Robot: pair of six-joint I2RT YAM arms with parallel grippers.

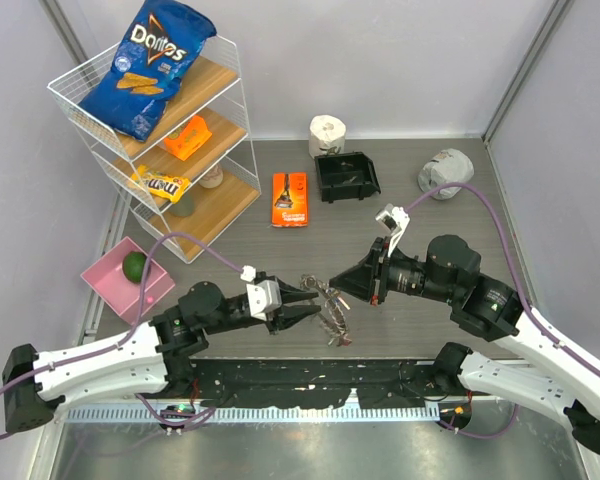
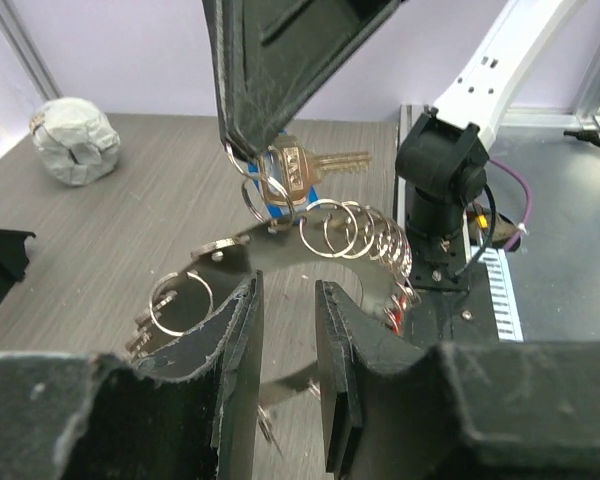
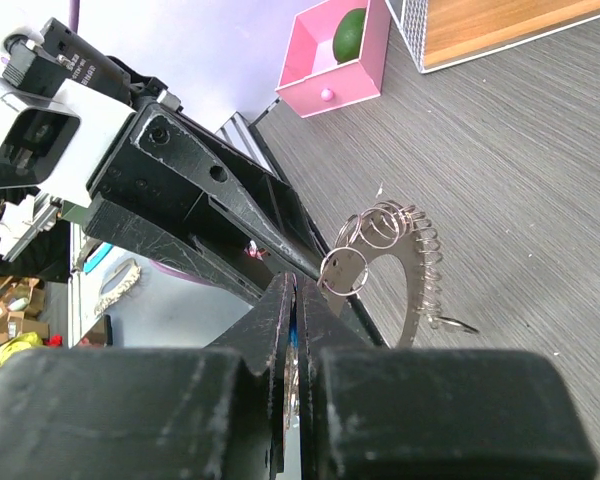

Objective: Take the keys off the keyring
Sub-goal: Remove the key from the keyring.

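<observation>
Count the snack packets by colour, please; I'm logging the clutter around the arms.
Blue: 1, Doritos bag
Orange: 2, shelf packet and table packet
Yellow: 1, M&M's bag
Total: 4

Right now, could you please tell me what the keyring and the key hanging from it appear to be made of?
The keyring looks like polished silver metal: a flat curved band carrying many thin wire loops, all with bright reflections. The key appears to be pale, slightly brassy metal with a duller sheen. A blue piece behind its head may be plastic.
</observation>
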